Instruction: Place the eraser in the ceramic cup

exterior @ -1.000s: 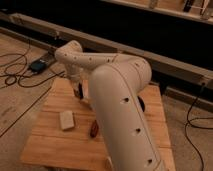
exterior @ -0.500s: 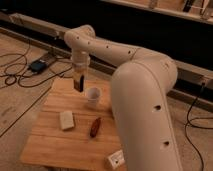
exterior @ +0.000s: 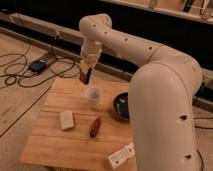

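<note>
Since the earlier frame, the arm's large link has swung clear to the right, uncovering the dark bowl [exterior: 121, 106], and the end effector [exterior: 85, 76] has shifted closer to the ceramic cup [exterior: 92, 93].

Nearest on the bench [exterior: 52, 147], well in front of the cup, lies a white labelled tag [exterior: 121, 156]. A reddish-brown oblong [exterior: 95, 127] lies directly in front of the cup. A pale cream block [exterior: 66, 120] lies in front of the cup and to its left. The bowl stands just beside the cup, on its right. The cup stands upright.

Behind and above the cup's left rim, the end effector hangs closed on the eraser [exterior: 85, 75], held on end and clear of the cup.

Risk: a release from this offset would drop the eraser onto the rim or the bench, where it may bounce away or tip the cup. Centre the eraser over the opening before release.
</note>
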Available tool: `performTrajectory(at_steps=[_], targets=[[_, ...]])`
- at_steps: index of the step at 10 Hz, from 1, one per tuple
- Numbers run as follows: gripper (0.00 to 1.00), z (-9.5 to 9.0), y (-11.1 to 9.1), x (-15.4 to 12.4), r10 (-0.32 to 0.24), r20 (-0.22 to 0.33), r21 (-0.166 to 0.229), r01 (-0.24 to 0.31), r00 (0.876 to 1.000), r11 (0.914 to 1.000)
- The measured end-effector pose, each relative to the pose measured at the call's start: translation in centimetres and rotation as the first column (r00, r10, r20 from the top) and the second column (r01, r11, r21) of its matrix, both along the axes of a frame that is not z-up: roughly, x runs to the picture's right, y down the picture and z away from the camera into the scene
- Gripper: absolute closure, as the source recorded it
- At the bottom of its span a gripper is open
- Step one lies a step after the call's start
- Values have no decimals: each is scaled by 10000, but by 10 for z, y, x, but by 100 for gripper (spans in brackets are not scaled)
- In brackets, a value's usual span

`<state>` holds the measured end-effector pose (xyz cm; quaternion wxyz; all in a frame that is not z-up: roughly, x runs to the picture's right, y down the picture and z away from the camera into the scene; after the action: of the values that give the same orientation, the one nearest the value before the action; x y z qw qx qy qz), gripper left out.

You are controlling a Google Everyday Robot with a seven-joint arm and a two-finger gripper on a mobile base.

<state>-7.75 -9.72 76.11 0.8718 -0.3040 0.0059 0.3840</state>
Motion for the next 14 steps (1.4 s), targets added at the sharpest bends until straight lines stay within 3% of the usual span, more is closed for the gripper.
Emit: performTrajectory(at_steps=[5, 9, 14], targets=[[100, 14, 27, 40, -213, -730, -529, 174, 9971, 9984], [97, 28, 59, 46, -527, -886, -1148, 424, 9947, 9925], [50, 38, 79, 39, -775, -731, -1434, 665, 9943, 9874]])
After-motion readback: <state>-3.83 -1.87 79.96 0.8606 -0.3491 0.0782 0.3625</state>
